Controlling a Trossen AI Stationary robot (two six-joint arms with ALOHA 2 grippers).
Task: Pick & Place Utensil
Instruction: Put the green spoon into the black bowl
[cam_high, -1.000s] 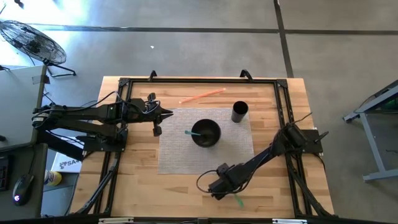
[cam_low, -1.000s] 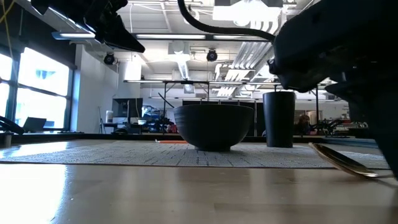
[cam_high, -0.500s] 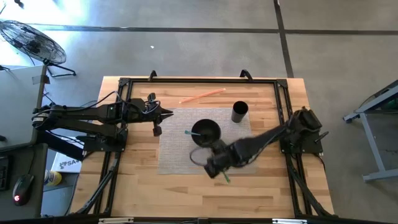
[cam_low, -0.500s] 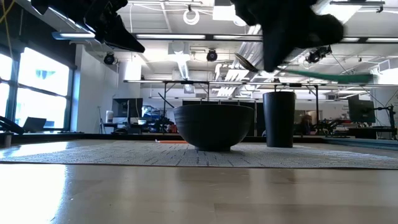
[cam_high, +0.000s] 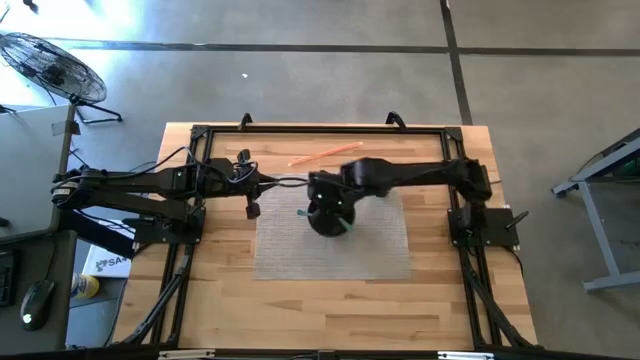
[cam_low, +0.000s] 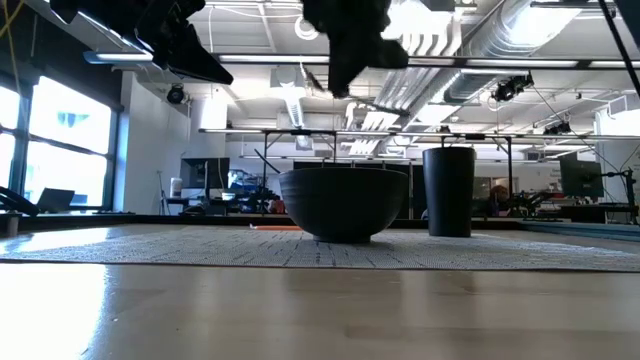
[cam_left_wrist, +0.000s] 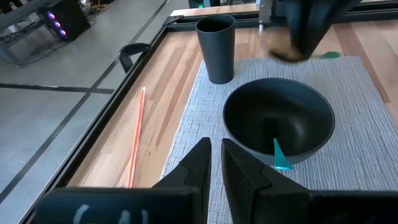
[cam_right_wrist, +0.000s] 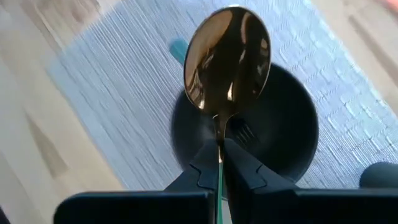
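My right gripper (cam_right_wrist: 219, 149) is shut on a spoon with a gold bowl (cam_right_wrist: 227, 59) and a green handle. It is moving over the black bowl (cam_high: 330, 218), which stands on the grey placemat (cam_high: 380, 250). In the low view this gripper (cam_low: 350, 40) hangs high above the bowl (cam_low: 345, 200). A teal-handled utensil (cam_left_wrist: 280, 155) leans inside the bowl. The black cup (cam_left_wrist: 216, 46) stands on the mat's far corner. My left gripper (cam_high: 265, 183) waits shut, raised to the left of the bowl. My right gripper pinches the spoon between its two fingers at the thin neck (cam_right_wrist: 219, 138), where gold meets the green handle. The spoon lies along the fingers, its gold bowl sticking out past the fingertips. It is lifted clear, above the black bowl.
An orange straw (cam_high: 325, 153) lies on the wooden table beyond the mat's far edge. A black metal frame (cam_high: 200, 135) runs around the table top. Bare mat and wood (cam_high: 330, 300) lie on the near side of the bowl.
My right gripper has risen from the table near the mat's near right corner, carrying the spoon. It has swung toward the far edge and is still moving over the bowl. The spoon, which lay on the wood, is now lifted clear.
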